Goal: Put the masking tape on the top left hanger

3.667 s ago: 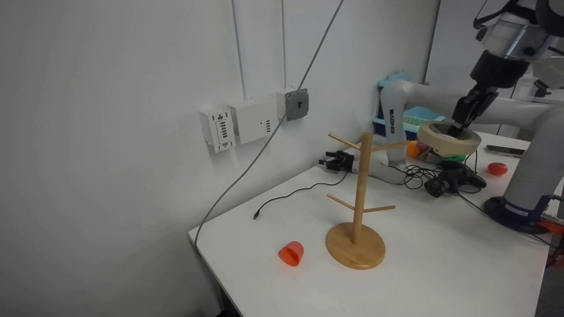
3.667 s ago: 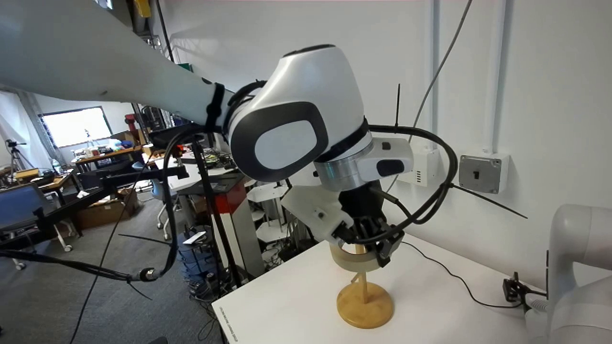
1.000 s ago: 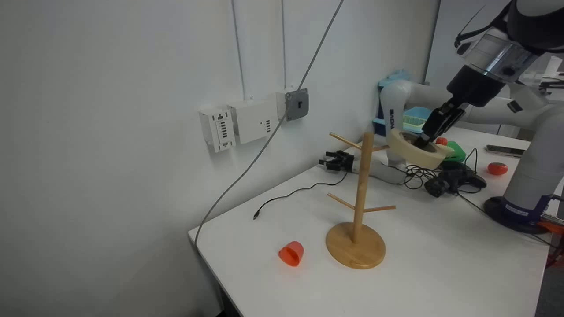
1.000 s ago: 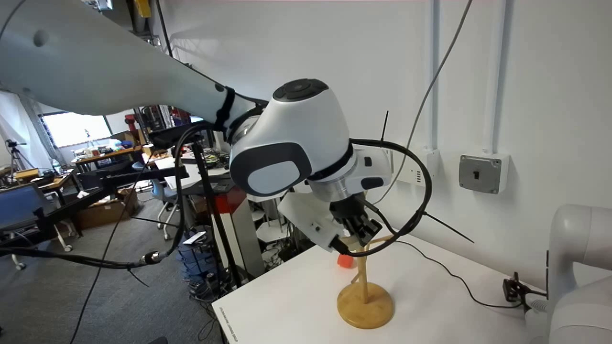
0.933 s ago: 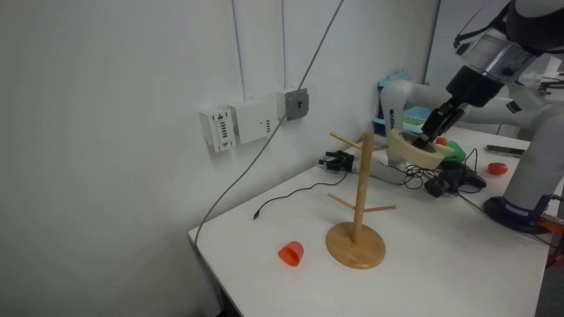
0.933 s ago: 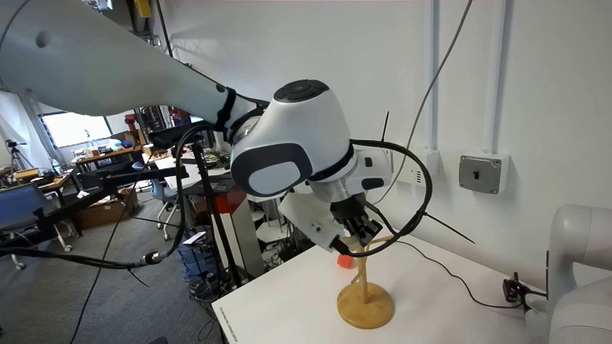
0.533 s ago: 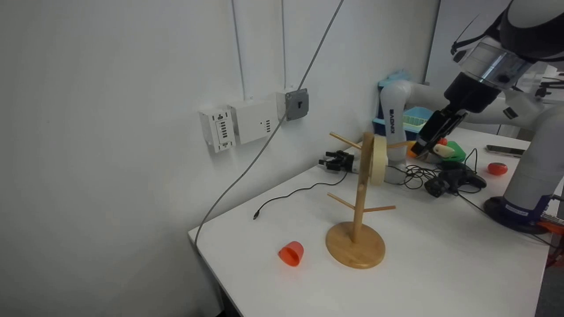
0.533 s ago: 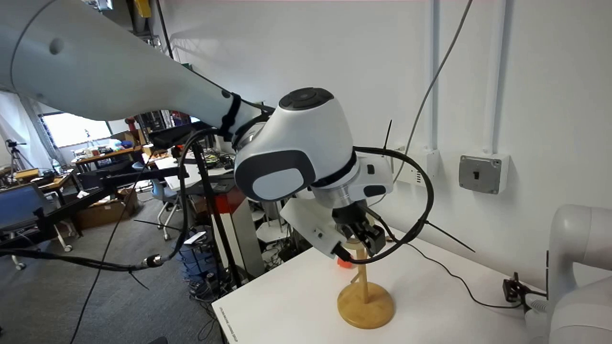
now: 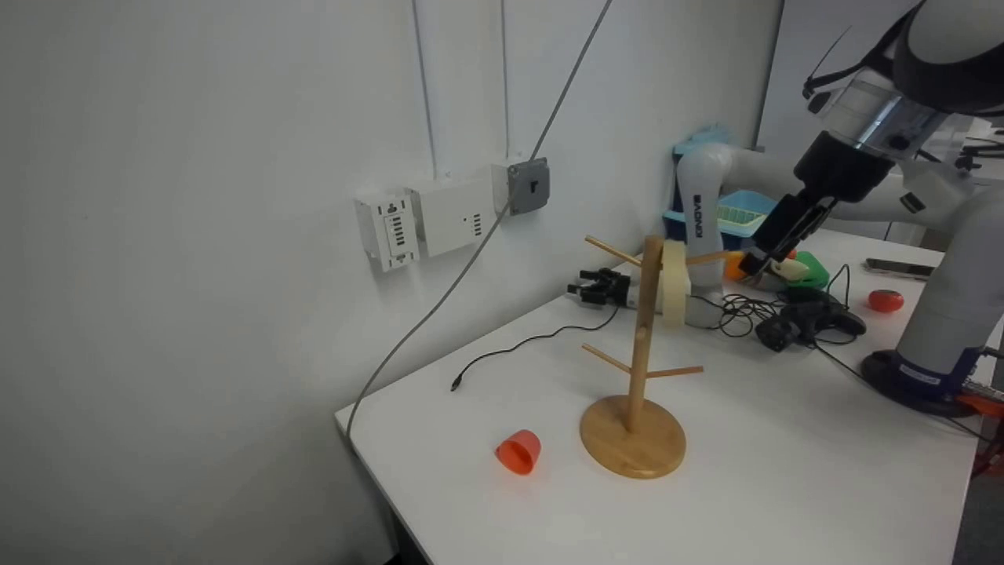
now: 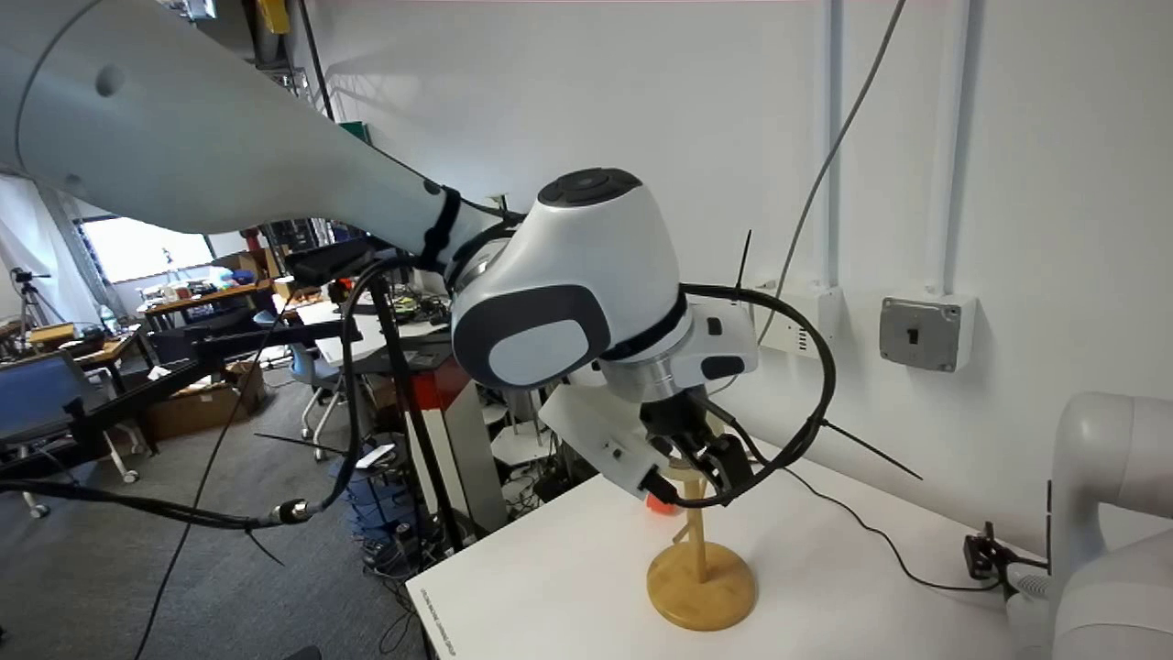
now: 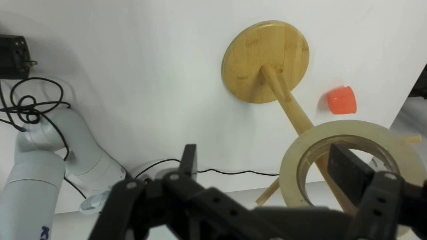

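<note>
The masking tape point(image 9: 674, 284), a cream ring, hangs upright around an upper peg point(image 9: 710, 257) of the wooden stand point(image 9: 634, 439), close to the post. That peg points right in this exterior view; the opposite upper peg point(image 9: 608, 248) carries nothing. Which upper peg counts as the top left hanger depends on the viewing side, and I cannot tell. My gripper point(image 11: 262, 150) is open, its fingers wide apart. In the wrist view one finger point(image 11: 348, 173) overlaps the tape's hole, but in an exterior view the gripper stands apart from the tape, near the peg's end.
An orange-red cup point(image 9: 518, 452) lies beside the stand's base. A second arm point(image 11: 81, 143) with a black gripper point(image 9: 602, 287) rests along the wall side, with cables and a black device point(image 9: 808, 318) nearby. A red tomato-like object point(image 9: 885, 300) sits further right.
A second ago my gripper held the tape tilted beside the stand. It has opened, and the tape has swung down to hang from the peg, apart from the fingers.
</note>
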Available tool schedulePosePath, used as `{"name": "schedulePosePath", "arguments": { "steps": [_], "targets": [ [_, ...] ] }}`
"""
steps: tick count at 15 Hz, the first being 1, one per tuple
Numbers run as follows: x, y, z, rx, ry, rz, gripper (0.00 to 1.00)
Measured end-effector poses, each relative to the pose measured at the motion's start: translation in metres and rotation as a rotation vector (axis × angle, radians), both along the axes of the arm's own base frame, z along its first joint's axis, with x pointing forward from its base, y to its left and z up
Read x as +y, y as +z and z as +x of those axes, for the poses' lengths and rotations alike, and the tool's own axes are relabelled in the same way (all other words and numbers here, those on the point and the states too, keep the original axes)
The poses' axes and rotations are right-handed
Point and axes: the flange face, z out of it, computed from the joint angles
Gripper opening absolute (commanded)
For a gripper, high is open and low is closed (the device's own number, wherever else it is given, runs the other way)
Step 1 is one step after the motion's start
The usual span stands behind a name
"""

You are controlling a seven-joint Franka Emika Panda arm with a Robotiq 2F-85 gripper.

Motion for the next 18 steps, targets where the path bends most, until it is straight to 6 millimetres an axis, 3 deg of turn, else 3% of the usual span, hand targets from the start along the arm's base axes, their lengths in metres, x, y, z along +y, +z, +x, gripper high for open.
{"name": "schedulePosePath", "arguments": {
  "steps": [4, 11, 18],
  "targets": [
    [-0.001, 0.011, -0.005, 0.035, 0.015, -0.035, 1.00],
    [0.011, 0.050, -0.021, 0.002, 0.044, -0.031, 1.00],
    [0.024, 0.061, -0.035, -0.037, 0.060, -0.034, 1.00]
  ]
}}
